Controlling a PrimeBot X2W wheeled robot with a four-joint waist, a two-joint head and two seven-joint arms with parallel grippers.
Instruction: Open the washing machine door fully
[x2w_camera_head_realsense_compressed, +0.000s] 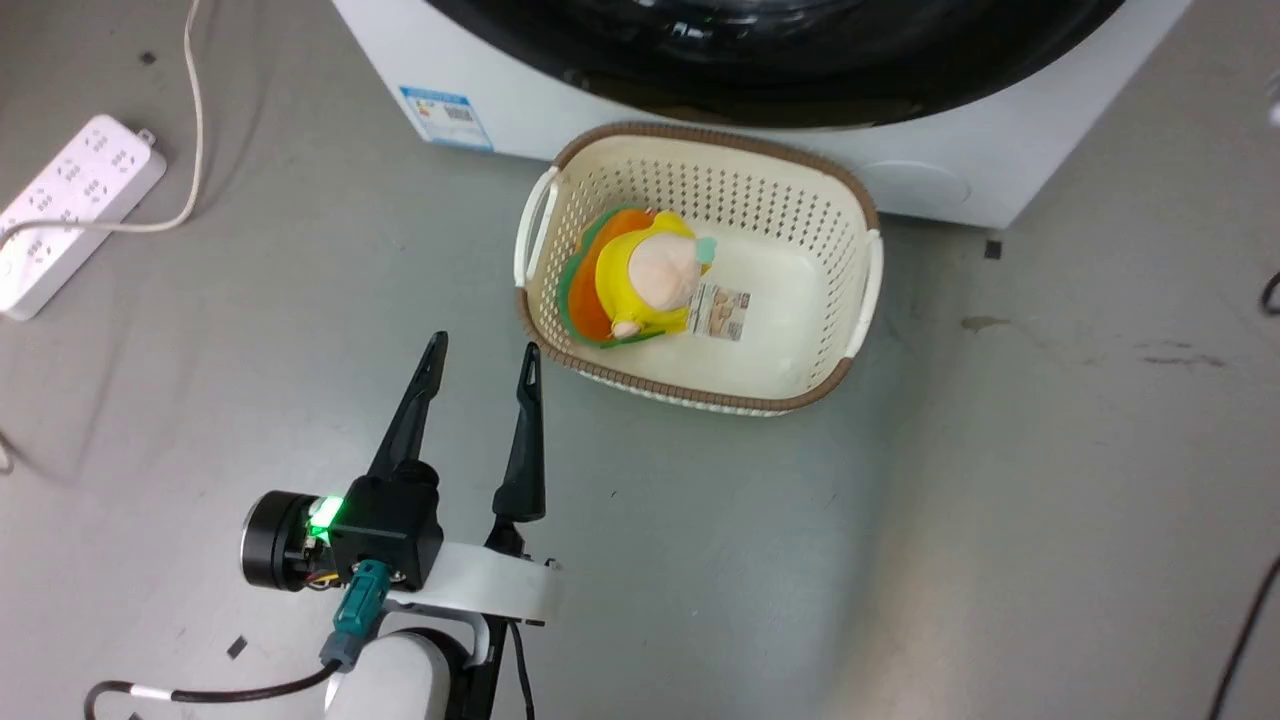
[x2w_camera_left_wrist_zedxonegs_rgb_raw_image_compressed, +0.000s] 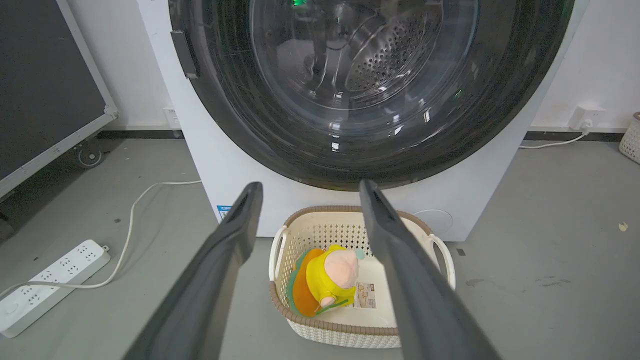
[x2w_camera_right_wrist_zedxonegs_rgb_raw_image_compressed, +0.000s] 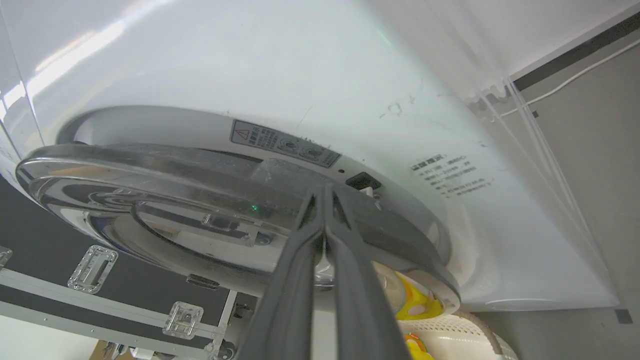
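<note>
The white washing machine (x2w_camera_head_realsense_compressed: 520, 100) stands at the top of the head view, with the lower rim of its glossy black washing machine door (x2w_camera_head_realsense_compressed: 780, 60) showing. In the left wrist view the door (x2w_camera_left_wrist_zedxonegs_rgb_raw_image_compressed: 350, 100) faces me, its handle tab (x2w_camera_left_wrist_zedxonegs_rgb_raw_image_compressed: 182, 52) on the left rim. My left gripper (x2w_camera_head_realsense_compressed: 483, 350) hovers open over the floor beside the basket, short of the washer, and holds nothing. In the right wrist view my right gripper (x2w_camera_right_wrist_zedxonegs_rgb_raw_image_compressed: 324, 192) is shut, tips together at the door's rim (x2w_camera_right_wrist_zedxonegs_rgb_raw_image_compressed: 150, 200) beside a small black latch (x2w_camera_right_wrist_zedxonegs_rgb_raw_image_compressed: 362, 181). A gap shows there between door and white front.
A cream perforated basket (x2w_camera_head_realsense_compressed: 860, 200) holding a yellow and orange plush toy (x2w_camera_head_realsense_compressed: 650, 275) sits on the floor right before the washer. A white power strip (x2w_camera_head_realsense_compressed: 70, 210) with its cord lies at the left. A black flight case (x2w_camera_right_wrist_zedxonegs_rgb_raw_image_compressed: 100, 280) stands beside the machine.
</note>
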